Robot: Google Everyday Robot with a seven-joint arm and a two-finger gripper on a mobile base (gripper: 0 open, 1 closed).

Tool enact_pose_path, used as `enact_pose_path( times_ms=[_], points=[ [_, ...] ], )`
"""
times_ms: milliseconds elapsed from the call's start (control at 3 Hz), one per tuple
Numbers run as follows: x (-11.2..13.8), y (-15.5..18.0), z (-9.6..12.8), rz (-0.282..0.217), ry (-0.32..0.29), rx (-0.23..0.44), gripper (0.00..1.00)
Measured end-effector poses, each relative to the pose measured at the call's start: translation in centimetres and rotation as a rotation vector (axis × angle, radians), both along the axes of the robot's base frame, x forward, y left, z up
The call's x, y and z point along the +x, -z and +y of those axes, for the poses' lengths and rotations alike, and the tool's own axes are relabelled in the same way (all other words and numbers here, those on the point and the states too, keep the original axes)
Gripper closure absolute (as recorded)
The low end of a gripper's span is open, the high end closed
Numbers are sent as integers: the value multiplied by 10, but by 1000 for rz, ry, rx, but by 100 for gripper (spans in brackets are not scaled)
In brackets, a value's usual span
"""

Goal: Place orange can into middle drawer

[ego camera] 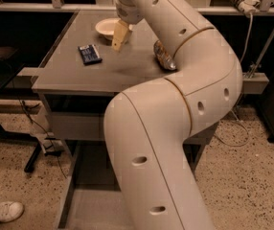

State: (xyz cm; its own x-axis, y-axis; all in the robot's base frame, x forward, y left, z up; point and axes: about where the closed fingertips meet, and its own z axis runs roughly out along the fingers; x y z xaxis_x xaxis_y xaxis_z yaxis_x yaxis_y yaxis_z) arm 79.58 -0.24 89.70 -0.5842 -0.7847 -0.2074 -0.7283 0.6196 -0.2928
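The orange can (161, 56) lies on the grey table top (70, 73), right of the middle; only its brownish mottled left part shows, as my arm covers the rest. My gripper (119, 35) hangs over the back of the table, just in front of a white bowl (104, 27) and about a hand's width left of the can, apart from it. An open grey drawer tray (82, 207) shows low under the table, mostly hidden behind my arm.
A dark blue packet (89, 54) lies on the table left of the gripper. A grey drawer front (72, 126) sits under the table top. My bulky arm (175, 128) fills the middle and right. A white shoe (0, 211) is at the bottom left, cables at the right.
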Motion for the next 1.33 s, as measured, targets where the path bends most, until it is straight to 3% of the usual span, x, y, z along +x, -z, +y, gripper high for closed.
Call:
enact_pose_path(
  times_ms=[667,1333],
  points=[
    [5,-1,-2,-18,30,-9,0],
    [-3,-1,-57,-19,267,-41,0]
  ],
)
